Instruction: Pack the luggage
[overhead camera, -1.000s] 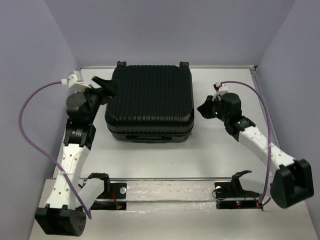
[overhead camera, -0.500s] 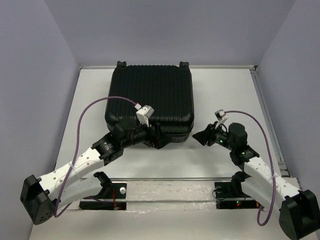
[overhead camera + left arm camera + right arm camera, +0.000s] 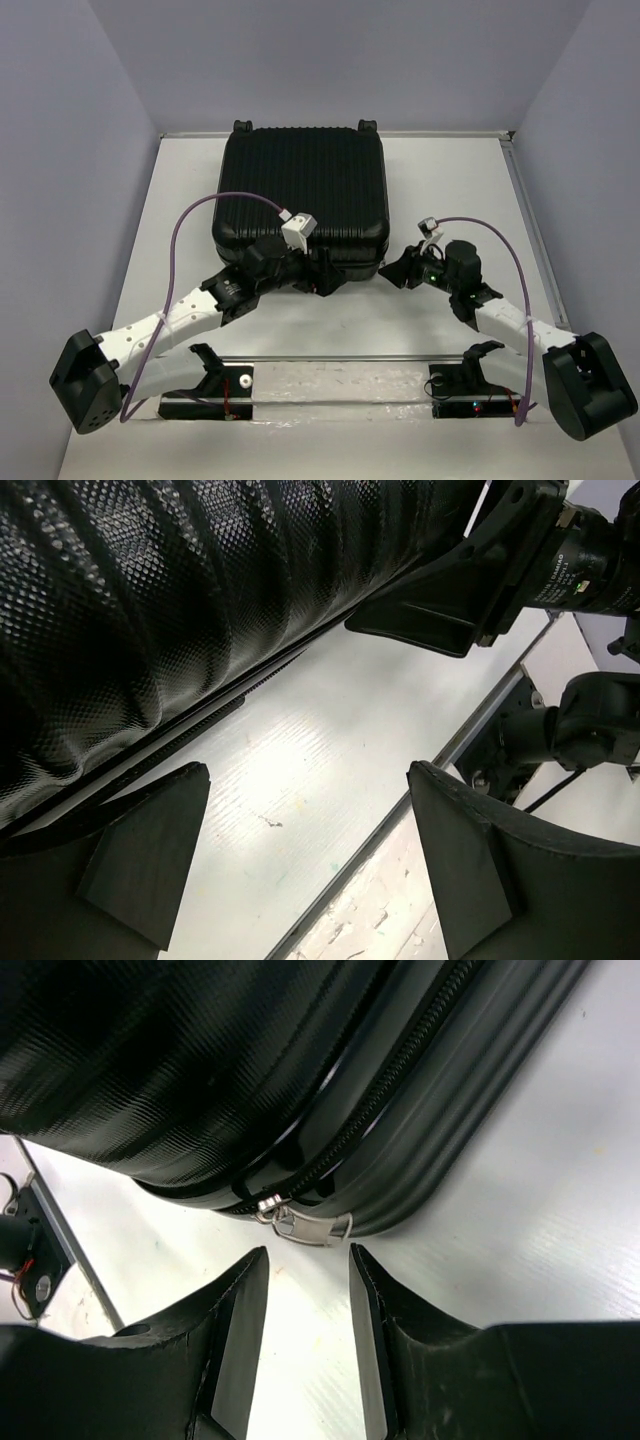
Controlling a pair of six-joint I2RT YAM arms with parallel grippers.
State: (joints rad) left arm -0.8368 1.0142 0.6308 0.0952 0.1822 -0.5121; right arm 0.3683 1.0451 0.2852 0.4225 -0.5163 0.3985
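Right claw [image 3: 308,1253] over white table [image 3: 440,180], lilac walls [image 3: 330,60] around.

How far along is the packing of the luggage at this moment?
Done: the luggage lies shut, shells together. In hand: the right hand, fingers parted, sits just before the metal zipper pull at the near side, not gripping it; the left hand is open by the near edge, empty. Left: probably the zipping; how much is unzipped I cannot tell.

Large black ribbed hard-shell suitcase [image 3: 300,195] closed, flat on white table [image 3: 440,180]. Left gripper [image 3: 325,280] at its near edge; right gripper [image 3: 393,272] just beside near right corner.
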